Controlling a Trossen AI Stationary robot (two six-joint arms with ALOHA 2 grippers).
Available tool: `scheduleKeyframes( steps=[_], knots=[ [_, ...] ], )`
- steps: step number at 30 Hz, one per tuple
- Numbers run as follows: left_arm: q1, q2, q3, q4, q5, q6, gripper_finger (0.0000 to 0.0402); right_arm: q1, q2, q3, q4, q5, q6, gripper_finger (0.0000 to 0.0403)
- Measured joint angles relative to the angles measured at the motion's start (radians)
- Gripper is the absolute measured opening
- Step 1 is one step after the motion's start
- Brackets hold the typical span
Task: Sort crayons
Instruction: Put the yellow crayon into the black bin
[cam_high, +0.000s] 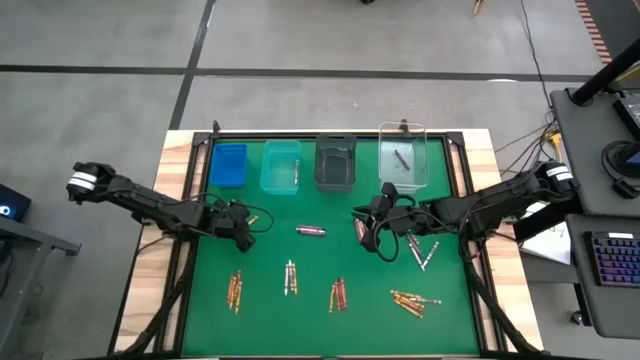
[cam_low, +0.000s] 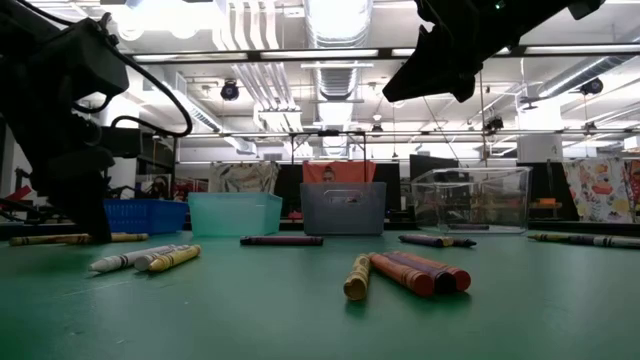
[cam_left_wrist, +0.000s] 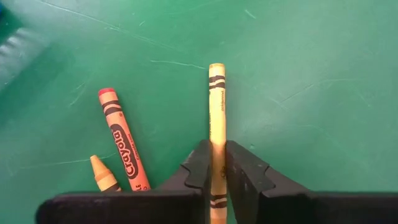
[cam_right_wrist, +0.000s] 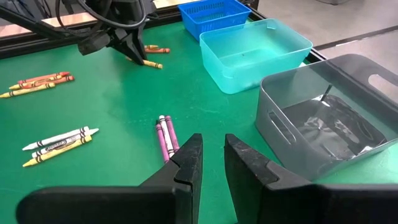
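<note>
Crayons lie in small groups on the green mat (cam_high: 300, 255): gold-orange ones (cam_high: 235, 290), pale ones (cam_high: 291, 277), red ones (cam_high: 338, 294), more at the near right (cam_high: 415, 300), and a purple one (cam_high: 311, 230) in the middle. My left gripper (cam_left_wrist: 216, 158) is down at the mat's left side, shut on a gold-yellow crayon (cam_left_wrist: 216, 99). An orange-red crayon (cam_left_wrist: 121, 146) and a yellow one (cam_left_wrist: 102, 174) lie beside it. My right gripper (cam_right_wrist: 212, 146) hangs nearly shut above the mat right of centre, over two purple crayons (cam_right_wrist: 165, 137), with nothing between its fingers. My left gripper pinches the gold-yellow crayon's two sides (cam_left_wrist: 216, 146) between its two fingers, on the half nearer the wrist. The fingers (cam_left_wrist: 198, 165) slant down from the table's left and lie along the crayon, whose far end (cam_left_wrist: 216, 68) sticks out ahead. The crayon seems to lie on the mat.
Four bins stand in a row along the mat's far edge: blue (cam_high: 228, 165), teal (cam_high: 281, 166), dark grey (cam_high: 335, 163) and clear (cam_high: 403, 160), the clear one with a dark stick inside. Silver-grey crayons (cam_high: 420, 250) lie beside my right arm. Bare mat stretches between the groups.
</note>
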Motion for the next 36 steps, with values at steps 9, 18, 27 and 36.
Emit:
scheduleKeyframes(
  steps=[9, 18, 27, 36],
  knots=[
    [-0.007, -0.001, 0.031, -0.013, -0.012, 0.023, 0.0002, 0.0, 0.0, 0.0, -0.001, -0.001, -0.011, 0.0056],
    [-0.023, -0.108, 0.156, 0.064, -0.137, 0.24, 0.0, 0.0, 0.006, 0.0, 0.018, -0.007, -0.016, 0.0056],
    [-0.024, -0.181, 0.117, 0.751, -0.08, 0.705, 0.0, 0.0, 0.159, 0.0, 0.428, -0.115, -0.193, 0.0056],
    [-0.026, -0.033, 0.108, 1.209, -0.03, 0.841, 0.0, -0.009, 0.38, 0.0, 1.2, -0.141, -0.43, 0.0056]
  ],
)
